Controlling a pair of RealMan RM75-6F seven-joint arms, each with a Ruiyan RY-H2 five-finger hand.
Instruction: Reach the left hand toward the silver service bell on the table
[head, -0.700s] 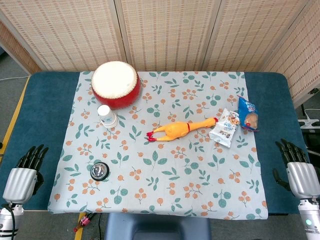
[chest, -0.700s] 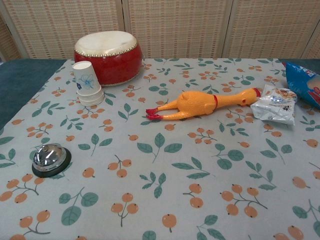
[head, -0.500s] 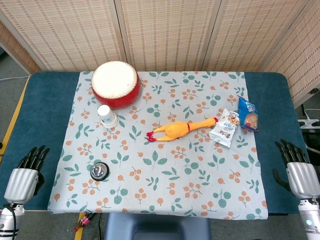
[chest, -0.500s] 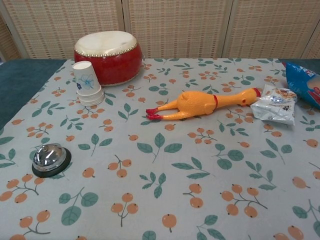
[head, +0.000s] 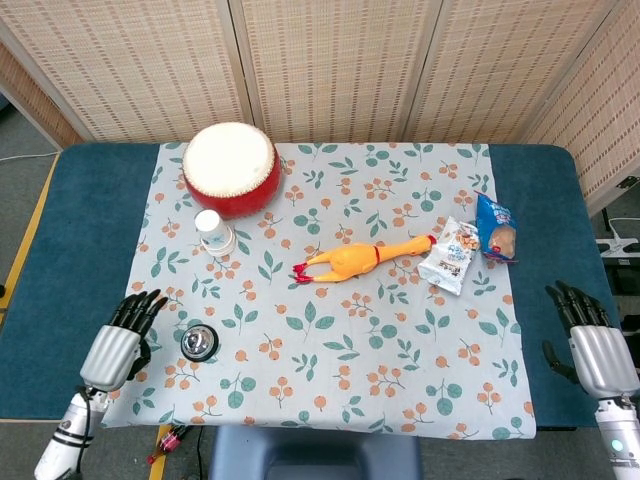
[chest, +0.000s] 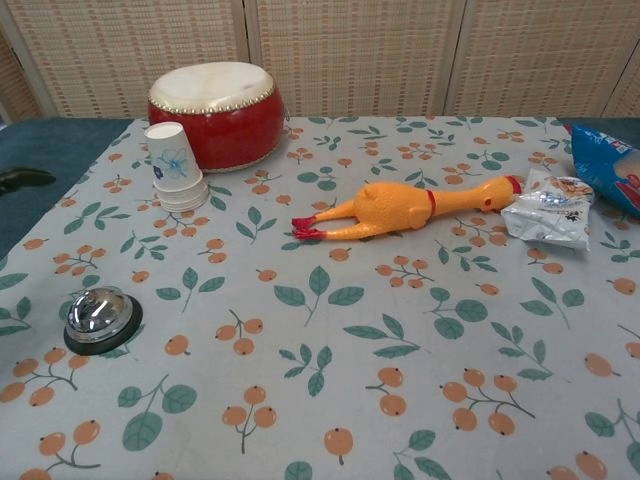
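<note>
The silver service bell (head: 199, 343) on its black base stands near the front left of the patterned cloth, also seen low at the left in the chest view (chest: 101, 319). My left hand (head: 121, 341) hovers just left of the bell over the cloth's edge, fingers spread and holding nothing; a dark fingertip (chest: 24, 179) of it shows at the chest view's left edge. My right hand (head: 592, 340) stays off the cloth at the far right, fingers apart and empty.
A red drum (head: 231, 168) sits at the back left with a stack of paper cups (head: 214, 233) in front of it. A rubber chicken (head: 357, 259) lies mid-table. Two snack bags (head: 452, 254) (head: 496, 227) lie to the right.
My left hand has moved rightward and forward from beside the table to the cloth's edge, close to the bell. The right hand has barely shifted.
</note>
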